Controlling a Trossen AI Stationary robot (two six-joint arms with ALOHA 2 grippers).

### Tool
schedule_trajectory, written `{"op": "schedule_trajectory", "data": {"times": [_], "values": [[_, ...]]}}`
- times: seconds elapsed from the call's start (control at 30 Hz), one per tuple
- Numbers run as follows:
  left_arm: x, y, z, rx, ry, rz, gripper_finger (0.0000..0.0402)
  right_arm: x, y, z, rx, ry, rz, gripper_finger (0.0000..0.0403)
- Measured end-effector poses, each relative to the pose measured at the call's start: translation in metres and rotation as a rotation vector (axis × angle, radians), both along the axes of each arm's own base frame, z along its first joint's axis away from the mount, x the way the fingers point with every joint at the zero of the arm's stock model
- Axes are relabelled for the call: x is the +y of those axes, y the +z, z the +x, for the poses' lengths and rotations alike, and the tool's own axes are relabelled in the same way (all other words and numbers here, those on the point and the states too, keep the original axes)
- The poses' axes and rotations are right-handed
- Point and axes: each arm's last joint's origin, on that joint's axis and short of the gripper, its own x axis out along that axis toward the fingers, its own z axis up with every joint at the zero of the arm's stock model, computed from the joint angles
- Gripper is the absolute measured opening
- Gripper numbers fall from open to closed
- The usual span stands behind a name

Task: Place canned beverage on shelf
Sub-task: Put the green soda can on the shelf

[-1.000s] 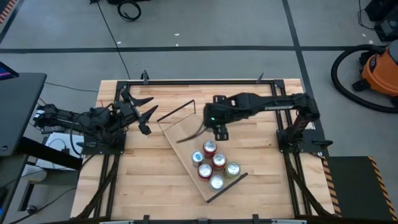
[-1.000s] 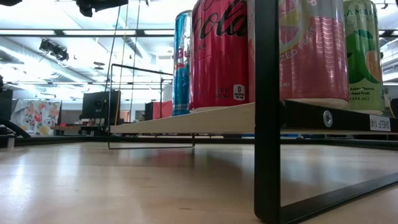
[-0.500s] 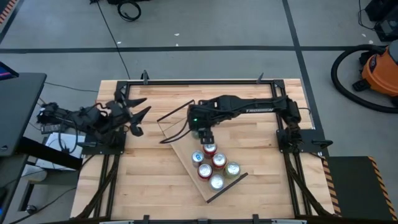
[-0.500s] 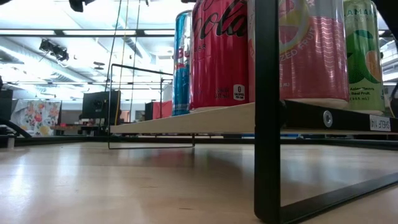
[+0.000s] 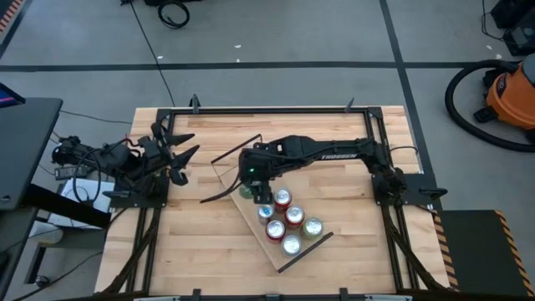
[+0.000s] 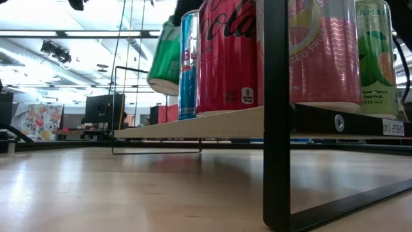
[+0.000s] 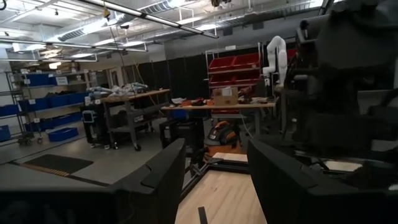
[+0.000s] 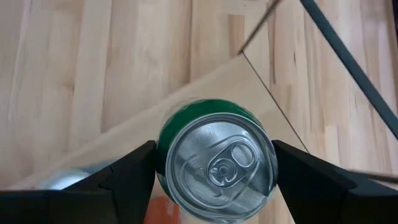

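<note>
The shelf (image 5: 284, 259) is a light-wood board with dark wire ends, lying slantwise mid-table; it also shows in the low view (image 6: 212, 122) and the right wrist view (image 8: 205, 87). Several cans (image 5: 289, 222) stand on its near half, among them a red one (image 6: 228, 55). My right gripper (image 5: 255, 191) is shut on a green can (image 8: 216, 163) above the board's far half, next to the standing cans; the can also shows in the low view (image 6: 166, 58). My left gripper (image 5: 178, 155) is open and empty at the table's left side. My right gripper pinches the green can between its two fingers (image 8: 134, 174), one on each side of the can's wall just under the top rim (image 8: 163, 155). The fingers come from above, pointing down. The can is lifted clear of the board, top up and slightly tilted.
A dark metal frame (image 5: 267, 109) runs along the table's far edge and both arm bases. The shelf's wire end frame (image 6: 275, 116) stands close in the low view. Bare slatted tabletop (image 5: 192, 242) lies near left of the shelf.
My right gripper has gone toward the table's left edge and a little toward the near edge, over the shelf's far half. The green can has come into the low view beside the blue can. My left gripper has drawn back slightly toward the left edge.
</note>
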Motion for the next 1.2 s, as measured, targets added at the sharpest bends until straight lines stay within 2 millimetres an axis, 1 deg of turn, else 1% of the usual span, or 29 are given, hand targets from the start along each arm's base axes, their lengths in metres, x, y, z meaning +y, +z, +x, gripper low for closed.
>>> {"op": "schedule_trajectory", "data": {"times": [0.13, 0.23, 0.5, 0.63, 0.73, 1.0, 1.2], "values": [[0.0, 0.0, 0.0, -0.001, 0.0, 0.0, 0.0183, 0.006, -0.008, 0.01, 0.001, 0.011, -0.001, 0.0302], [0.0, 0.0, 0.0, 0.0, 0.001, 0.0, 0.0183, 0.006, -0.015, 0.012, 0.03, 0.007, -0.012, 0.0302], [0.0, 0.0, 0.0, 0.002, 0.001, 0.0, 0.0183, -0.015, -0.025, 0.017, 0.061, -0.034, -0.019, 0.0302], [0.0, -0.001, 0.0, 0.006, 0.001, 0.002, 0.0183, -0.023, -0.03, 0.021, 0.055, -0.035, -0.024, 0.0302], [0.0, -0.001, 0.0, 0.01, 0.0, -0.001, 0.0183, -0.027, -0.031, 0.021, 0.052, -0.04, -0.018, 0.0302], [0.0, -0.002, 0.001, 0.011, -0.005, -0.019, 0.0183, -0.023, -0.039, 0.027, 0.02, 0.016, 0.033, 0.0302], [0.0, -0.002, 0.001, 0.012, -0.007, -0.022, 0.0183, -0.024, -0.052, 0.027, 0.06, 0.02, 0.033, 0.0303]]}}
